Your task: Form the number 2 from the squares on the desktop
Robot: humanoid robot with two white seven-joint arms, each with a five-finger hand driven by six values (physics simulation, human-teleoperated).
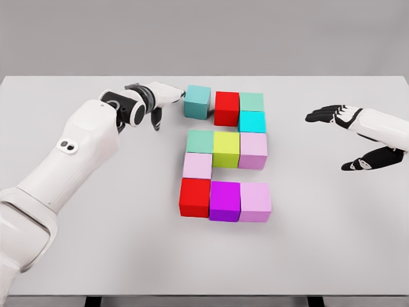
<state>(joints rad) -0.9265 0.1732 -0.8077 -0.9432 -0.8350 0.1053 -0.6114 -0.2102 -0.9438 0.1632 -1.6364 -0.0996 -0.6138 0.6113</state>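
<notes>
left hand (153, 99) sits at the teal cube (197, 101), fingers (171, 94) released and stretched, tips touching or just short of its left face, grasping nothing. that cube sits just right of the fingers, a small gap off the red cube (227, 107) in the top row. looks like a rightward nudge closes the 2. right hand (358, 137) hovers released, well apart over the bench (332, 243).

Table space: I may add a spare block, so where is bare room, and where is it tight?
Bare table runs along the near edge below the bottom row of blocks, and between the blocks and the open right hand. Behind the top row is also free. It is tight at the top left, where the left hand meets the teal block.
</notes>
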